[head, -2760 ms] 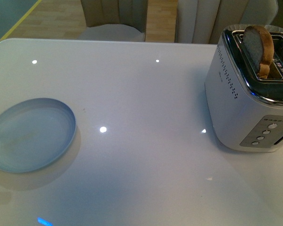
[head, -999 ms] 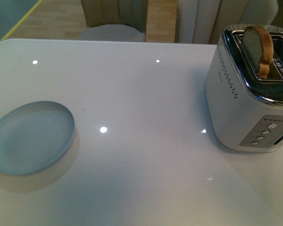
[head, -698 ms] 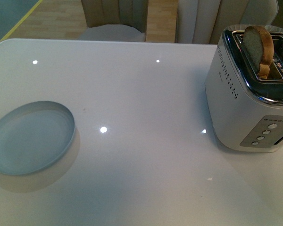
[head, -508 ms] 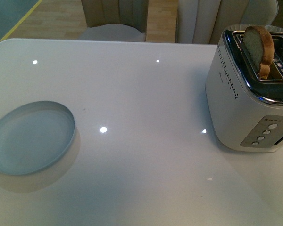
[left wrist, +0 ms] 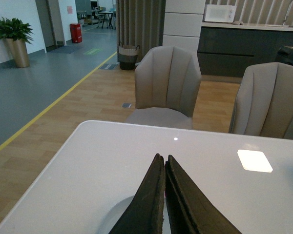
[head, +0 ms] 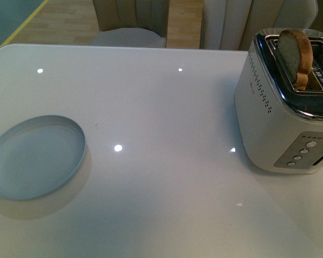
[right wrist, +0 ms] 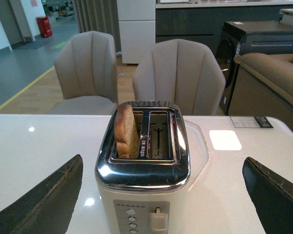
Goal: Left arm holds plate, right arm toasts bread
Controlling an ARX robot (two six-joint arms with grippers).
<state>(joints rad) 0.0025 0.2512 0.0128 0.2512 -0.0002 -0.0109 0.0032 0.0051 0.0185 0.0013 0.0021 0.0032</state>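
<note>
The pale blue plate [head: 35, 158] lies on the white table [head: 161, 107] at the left front; a sliver of it shows in the left wrist view [left wrist: 115, 219] under my left gripper [left wrist: 164, 163], which is shut and empty above its edge. The bread [head: 295, 56] stands upright in the left slot of the silver toaster [head: 282, 118] at the right. In the right wrist view the bread [right wrist: 125, 130] sticks up from the toaster [right wrist: 144, 175], and my right gripper [right wrist: 161, 195] is open, its fingers on either side of the toaster and apart from it. Neither arm shows in the front view.
The toaster's lever [right wrist: 157, 220] and buttons [right wrist: 132, 219] face my right gripper. Two beige chairs [right wrist: 178, 78] stand behind the table's far edge. A bare stretch of table lies between plate and toaster.
A dark tip at the plate's left edge, seen 2.8 s ago, has left the front view. The plate has barely moved. Bread and toaster have not moved.
</note>
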